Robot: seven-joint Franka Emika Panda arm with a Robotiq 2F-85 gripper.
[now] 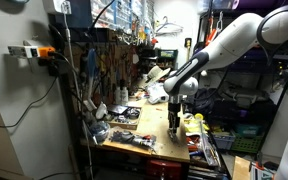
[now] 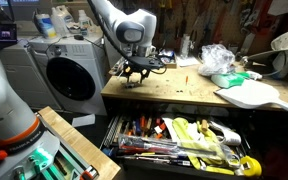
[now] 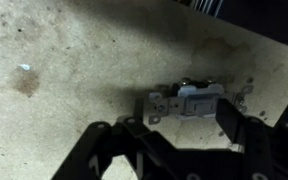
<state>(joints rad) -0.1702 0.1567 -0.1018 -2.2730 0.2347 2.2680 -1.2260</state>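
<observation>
In the wrist view a grey wall light switch with a metal mounting strap lies flat on the worn wooden workbench. My gripper is open just above it. One finger is to the left of the switch and the other is by its right end, with nothing held. In both exterior views the gripper points down, close to the bench top near its edge. The switch is too small to make out there.
An open drawer full of hand tools juts out below the bench. A crumpled plastic bag and a white board lie further along the top. A tool pegboard, loose tools and a yellow item surround the gripper.
</observation>
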